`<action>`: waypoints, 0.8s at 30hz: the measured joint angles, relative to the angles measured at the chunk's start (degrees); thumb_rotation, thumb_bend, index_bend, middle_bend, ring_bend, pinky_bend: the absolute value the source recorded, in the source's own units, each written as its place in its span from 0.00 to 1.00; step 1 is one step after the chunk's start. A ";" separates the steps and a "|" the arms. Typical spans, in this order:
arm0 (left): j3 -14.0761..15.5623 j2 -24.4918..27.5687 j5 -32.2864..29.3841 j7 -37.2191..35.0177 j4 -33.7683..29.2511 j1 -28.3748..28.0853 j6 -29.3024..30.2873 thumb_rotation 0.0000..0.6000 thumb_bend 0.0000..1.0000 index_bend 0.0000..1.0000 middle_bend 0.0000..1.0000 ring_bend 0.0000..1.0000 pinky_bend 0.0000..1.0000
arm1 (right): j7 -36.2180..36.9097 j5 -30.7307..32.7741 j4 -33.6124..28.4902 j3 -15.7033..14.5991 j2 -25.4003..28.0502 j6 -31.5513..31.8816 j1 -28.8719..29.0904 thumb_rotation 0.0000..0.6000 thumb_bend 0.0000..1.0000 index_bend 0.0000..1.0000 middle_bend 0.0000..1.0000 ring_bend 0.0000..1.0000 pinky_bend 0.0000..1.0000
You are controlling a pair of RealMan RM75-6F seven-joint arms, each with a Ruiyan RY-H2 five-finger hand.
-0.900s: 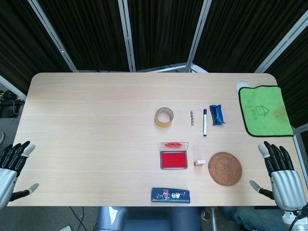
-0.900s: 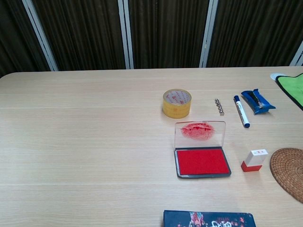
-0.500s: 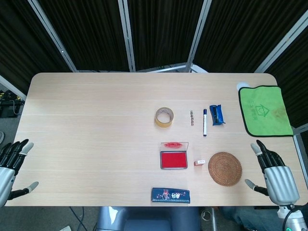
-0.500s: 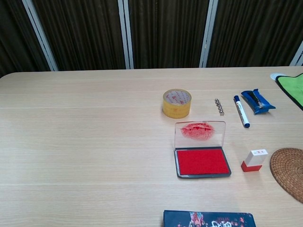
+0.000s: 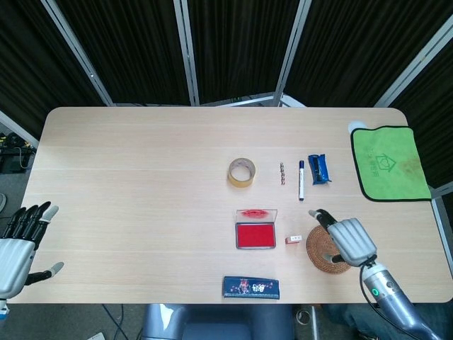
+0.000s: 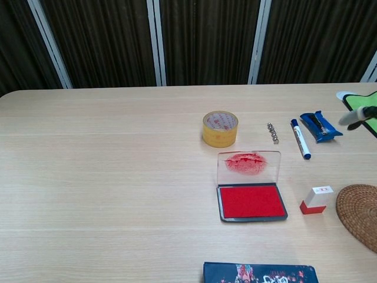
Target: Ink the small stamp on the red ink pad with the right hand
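Note:
The small stamp (image 5: pixel 294 239) (image 6: pixel 316 200), white with a red base, stands on the table just right of the open red ink pad (image 5: pixel 255 235) (image 6: pixel 251 201), whose lid is raised behind it. My right hand (image 5: pixel 345 237) hovers over the woven coaster (image 5: pixel 327 254), a short way right of the stamp, holding nothing; the chest view shows only a fingertip (image 6: pixel 352 117) at the right edge. My left hand (image 5: pixel 20 244) stays off the table's left front corner with fingers spread, empty.
Behind the pad lie a yellow tape roll (image 5: pixel 241 172), a short bead chain (image 5: pixel 282 173), a marker (image 5: pixel 301 180) and a blue packet (image 5: pixel 319 169). A green cloth (image 5: pixel 388 162) covers the far right edge. A dark patterned case (image 5: pixel 251 287) sits at the front edge.
My right hand has swung in from the table's right front corner to above the woven coaster, near the stamp. The left hand shifted slightly. The stamp and pad are unmoved.

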 measured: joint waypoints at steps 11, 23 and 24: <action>-1.05 -1.20 -4.02 2.65 -0.28 -0.95 -1.98 1.00 0.00 0.00 0.00 0.00 0.00 | -6.58 5.80 5.42 1.04 -8.98 -4.47 4.91 1.00 0.10 0.27 0.30 0.81 1.00; -0.82 -1.30 -4.73 4.00 -0.73 -1.08 -2.39 1.00 0.00 0.00 0.00 0.00 0.00 | -10.10 5.00 10.14 -1.10 -14.34 -4.12 6.54 1.00 0.18 0.34 0.34 0.81 1.00; -0.79 -1.29 -4.77 4.12 -0.78 -1.09 -2.43 1.00 0.00 0.00 0.00 0.00 0.00 | -10.12 4.78 10.34 -1.26 -14.59 -4.00 6.56 1.00 0.18 0.34 0.35 0.81 1.00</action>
